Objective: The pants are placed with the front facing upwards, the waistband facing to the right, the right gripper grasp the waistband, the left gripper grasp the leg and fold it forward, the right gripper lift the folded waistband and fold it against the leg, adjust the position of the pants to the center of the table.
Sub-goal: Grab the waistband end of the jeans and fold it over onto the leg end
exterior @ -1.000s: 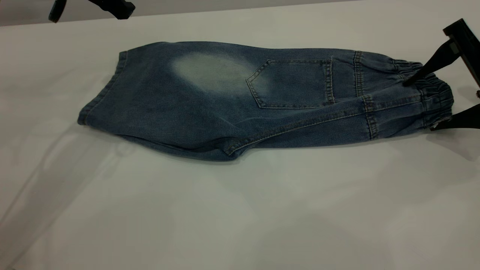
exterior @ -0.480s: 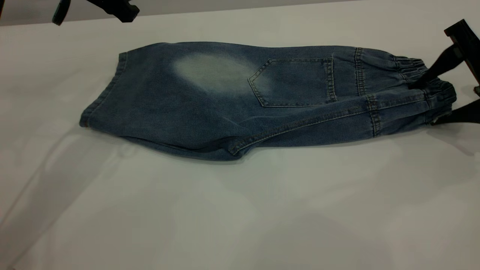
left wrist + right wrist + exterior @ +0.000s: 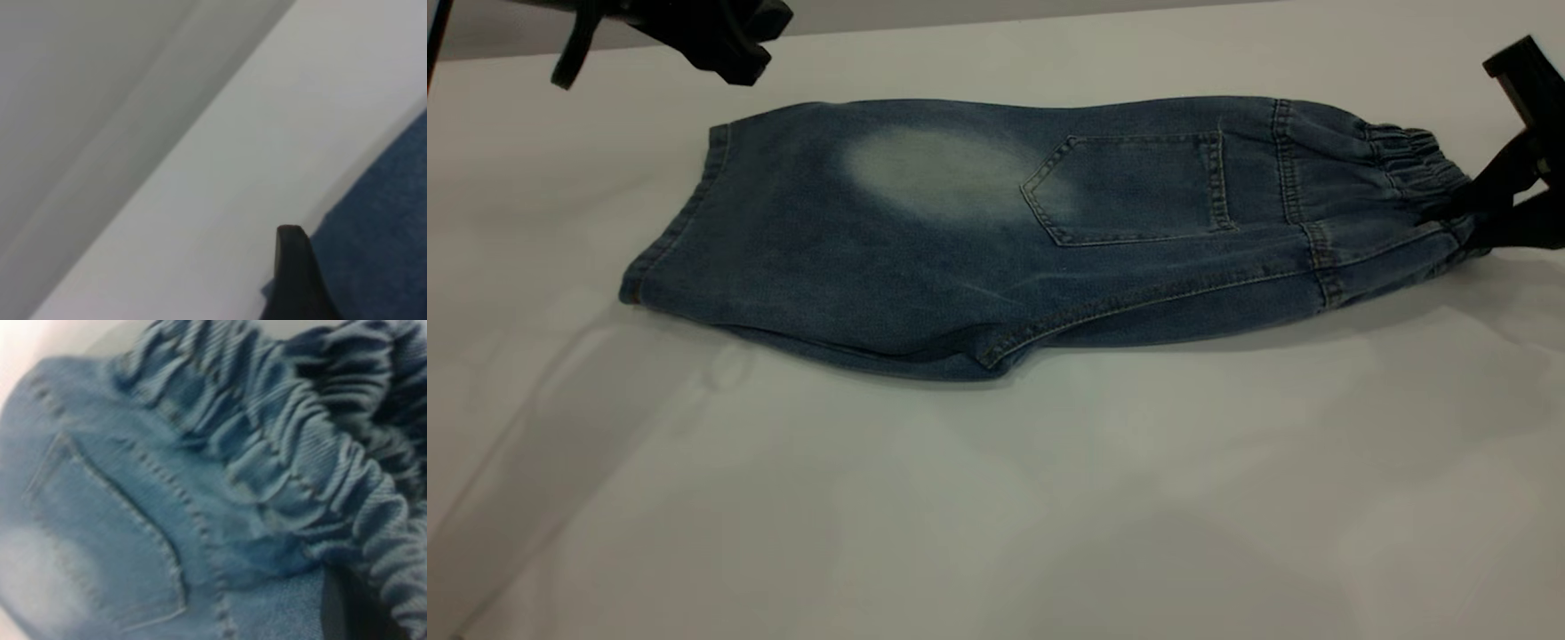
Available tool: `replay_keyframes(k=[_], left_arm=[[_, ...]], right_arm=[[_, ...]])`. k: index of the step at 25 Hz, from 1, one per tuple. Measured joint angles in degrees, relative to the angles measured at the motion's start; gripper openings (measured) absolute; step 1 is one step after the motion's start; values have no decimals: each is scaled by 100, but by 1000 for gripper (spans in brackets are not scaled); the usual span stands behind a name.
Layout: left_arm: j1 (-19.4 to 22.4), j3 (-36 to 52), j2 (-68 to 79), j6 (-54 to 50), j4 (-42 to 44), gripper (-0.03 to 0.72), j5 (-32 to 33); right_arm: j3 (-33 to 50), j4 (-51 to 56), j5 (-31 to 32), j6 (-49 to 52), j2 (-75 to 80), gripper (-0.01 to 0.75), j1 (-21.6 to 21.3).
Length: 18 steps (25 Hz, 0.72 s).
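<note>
Exterior view: the pants lie folded lengthwise on the table, faded oval patch and patch pocket up. The right pincer is clamped on the gathered waistband; the left pincer hovers just beyond the leg hem, state unclear.

Left wrist view: one dark fingertip sits over the denim edge.

Right wrist view: ruched elastic fills the frame beside tan stitching.

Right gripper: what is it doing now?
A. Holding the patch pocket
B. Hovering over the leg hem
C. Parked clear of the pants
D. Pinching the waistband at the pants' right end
D: the right gripper has its jaws closed on the waistband at the right end of the pants.
</note>
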Motion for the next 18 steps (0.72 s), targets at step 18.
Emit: replay_keyframes(k=[18], left_arm=[[-697, -6, 1682, -1061, 1395, 410, -770]], right_arm=[[-249, 1218, 1581, -1743, -1901, 50, 5]])
